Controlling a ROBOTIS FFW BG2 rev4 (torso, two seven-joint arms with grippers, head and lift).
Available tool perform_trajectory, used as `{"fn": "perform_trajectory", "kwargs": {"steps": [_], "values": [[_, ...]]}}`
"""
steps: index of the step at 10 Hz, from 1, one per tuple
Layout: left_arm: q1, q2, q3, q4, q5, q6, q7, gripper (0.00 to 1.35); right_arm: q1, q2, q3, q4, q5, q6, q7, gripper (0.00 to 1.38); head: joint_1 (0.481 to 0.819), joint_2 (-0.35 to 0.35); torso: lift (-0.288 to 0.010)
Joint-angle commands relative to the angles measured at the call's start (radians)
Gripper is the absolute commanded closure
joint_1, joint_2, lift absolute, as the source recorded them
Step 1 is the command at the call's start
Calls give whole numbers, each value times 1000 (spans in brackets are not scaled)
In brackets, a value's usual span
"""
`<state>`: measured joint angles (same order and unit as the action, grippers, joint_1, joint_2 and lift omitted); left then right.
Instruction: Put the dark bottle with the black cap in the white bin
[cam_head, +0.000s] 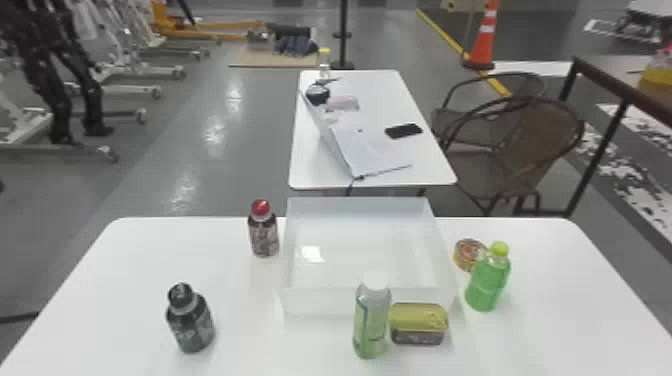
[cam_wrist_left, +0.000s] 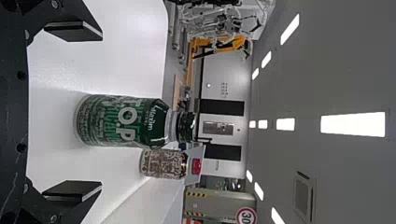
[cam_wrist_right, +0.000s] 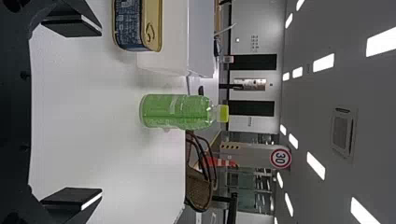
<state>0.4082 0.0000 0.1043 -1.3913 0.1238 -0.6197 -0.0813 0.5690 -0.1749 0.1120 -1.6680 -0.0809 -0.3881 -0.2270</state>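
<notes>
The dark bottle with the black cap (cam_head: 191, 320) stands upright on the left part of the near table. In the left wrist view the same dark green bottle (cam_wrist_left: 123, 121) is just beyond my left gripper (cam_wrist_left: 74, 112), whose fingers are wide open on either side of its line, not touching it. The white bin (cam_head: 300, 301) sits at the table's middle, to the right of the bottle. My right gripper (cam_wrist_right: 72, 114) is open and holds nothing, facing a green bottle.
A red-capped bottle (cam_head: 263, 235) stands left of the bin. A white-capped bottle (cam_head: 371, 320) and a yellow-topped tin (cam_head: 418, 325) are before it. The green bottle (cam_head: 487, 280) and a round tin (cam_head: 467, 253) are at its right.
</notes>
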Motion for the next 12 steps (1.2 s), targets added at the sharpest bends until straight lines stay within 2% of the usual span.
{"fn": "perform_trajectory", "kwargs": {"steps": [1,6,8,12], "values": [[0,-3,0,0,-1,0,0,173,0,0,0,-1,0,0,0,88,549,0,-100],[-11,-3,-12,2,-1,26,-14,171,0,0,0,1,-8,0,0,88,549,0,-100],[-62,-3,-28,28,3,78,-74,170,2,0,0,1,-11,0,0,88,549,0,-100],[-200,-3,12,144,-82,94,-86,165,0,0,0,4,-17,0,2,88,549,0,-100]]}}
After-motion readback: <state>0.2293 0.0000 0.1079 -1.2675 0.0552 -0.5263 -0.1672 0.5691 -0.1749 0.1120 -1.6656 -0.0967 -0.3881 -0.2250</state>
